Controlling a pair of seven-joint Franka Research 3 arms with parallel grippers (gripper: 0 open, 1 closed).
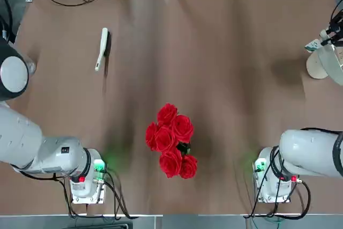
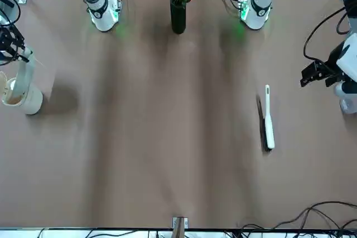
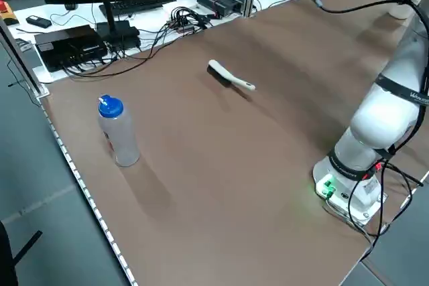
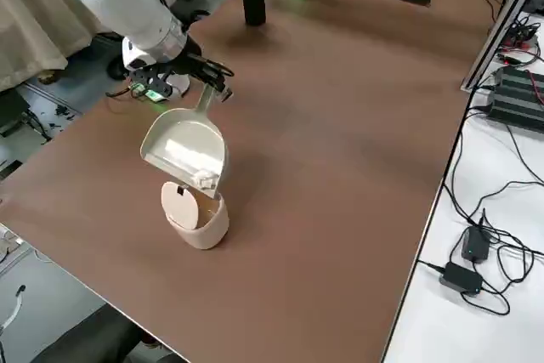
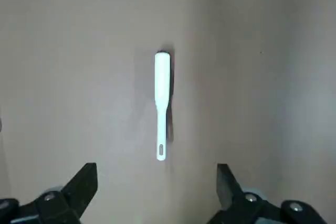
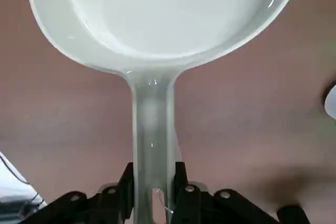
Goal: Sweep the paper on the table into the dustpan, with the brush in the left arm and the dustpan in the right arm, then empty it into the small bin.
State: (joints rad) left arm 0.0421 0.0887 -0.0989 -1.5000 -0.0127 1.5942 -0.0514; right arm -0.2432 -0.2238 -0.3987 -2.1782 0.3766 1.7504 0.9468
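Emptying step in hand. Right gripper [image 4: 206, 82] pinches the dustpan [image 4: 184, 146] by its handle, scoop tipped lip-down over the small bin [image 4: 197, 218] near the table [image 1: 230, 79] edge on the robot's right. Paper [image 4: 204, 179] sits at the scoop's low lip, right above the bin's mouth, not yet dropped. Brush [image 1: 102, 49] lies flat on the table, far left; left gripper [image 5: 156, 192] hangs above it, fingers spread, empty. Next move likely needs a steeper tip or shake to slide the scrap off.
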